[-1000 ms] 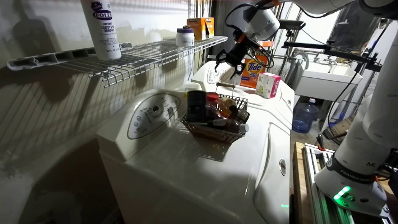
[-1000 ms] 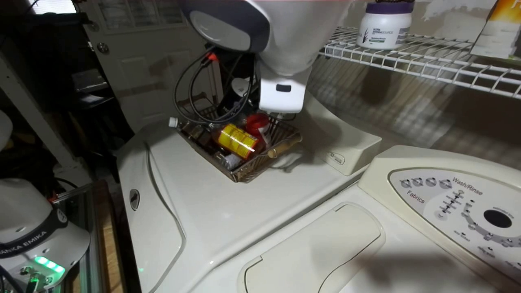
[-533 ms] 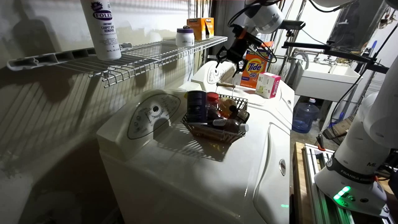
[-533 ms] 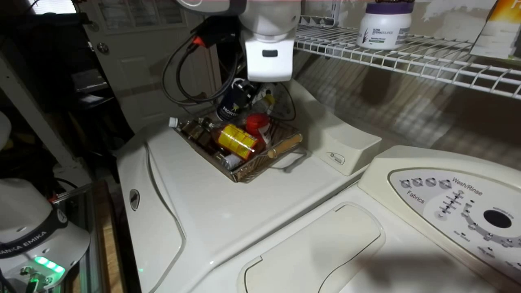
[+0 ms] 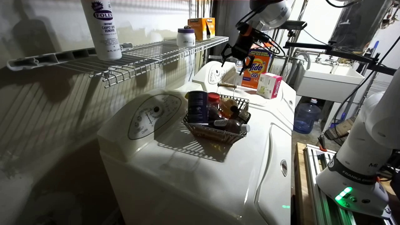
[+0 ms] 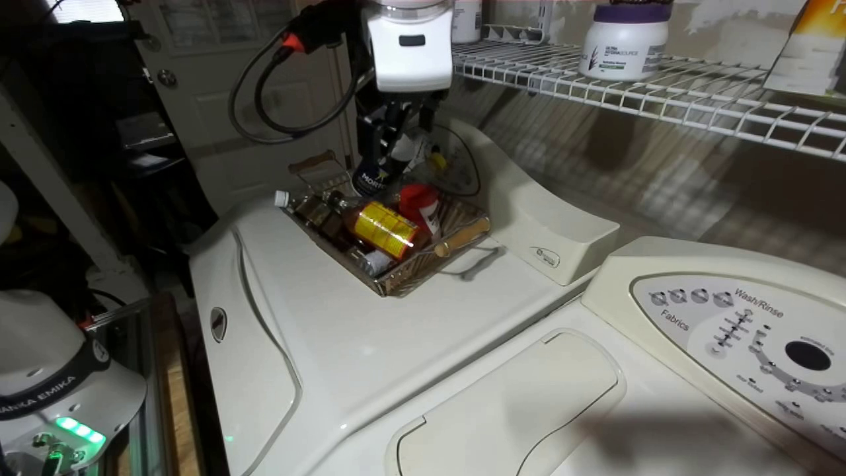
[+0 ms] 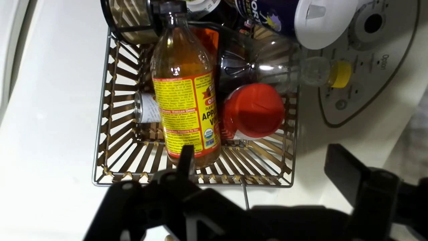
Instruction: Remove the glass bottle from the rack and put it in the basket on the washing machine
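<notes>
Black claw [image 7: 262,164] spread, slatted basket [image 5: 214,135] on glossy white machine [image 5: 193,178], white-capped bottle [image 5: 232,126] inside

Within the basket [image 7: 267,154], free corners lie either side of the vinegar bottle [image 7: 184,112], a red-lidded jar [image 7: 256,110] crowding one.

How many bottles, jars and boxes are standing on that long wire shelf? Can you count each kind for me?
Bottles: 1, the white Folex bottle
Jars: 1, the purple-lidded white jar
Boxes: 1, the orange box
Total on the wire shelf: 3
</notes>
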Robot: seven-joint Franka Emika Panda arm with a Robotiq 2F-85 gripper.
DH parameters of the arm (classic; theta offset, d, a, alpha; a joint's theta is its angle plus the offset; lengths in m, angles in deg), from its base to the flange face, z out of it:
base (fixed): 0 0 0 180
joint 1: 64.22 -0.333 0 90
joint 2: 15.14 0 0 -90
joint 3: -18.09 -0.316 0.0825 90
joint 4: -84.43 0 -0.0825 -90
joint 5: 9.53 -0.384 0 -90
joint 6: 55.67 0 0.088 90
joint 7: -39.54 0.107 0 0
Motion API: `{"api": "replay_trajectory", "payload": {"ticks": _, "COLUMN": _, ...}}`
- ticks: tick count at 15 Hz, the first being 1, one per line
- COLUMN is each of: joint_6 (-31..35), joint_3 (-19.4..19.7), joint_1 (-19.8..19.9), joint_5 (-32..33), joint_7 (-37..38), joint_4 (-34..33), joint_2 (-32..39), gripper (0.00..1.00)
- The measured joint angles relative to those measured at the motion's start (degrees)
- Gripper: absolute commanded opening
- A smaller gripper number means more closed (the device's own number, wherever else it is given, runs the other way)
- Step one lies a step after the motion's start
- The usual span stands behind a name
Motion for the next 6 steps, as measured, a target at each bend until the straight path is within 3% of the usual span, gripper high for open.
{"api": "replay_trajectory", "payload": {"ticks": 6, "joint_6": -0.01, "joint_3": -0.74, "joint_1": 0.0, "joint_5": 1.33, "joint_7": 0.05, "joint_4": 1.21, "joint_2": -1.73, "gripper": 1.0}}
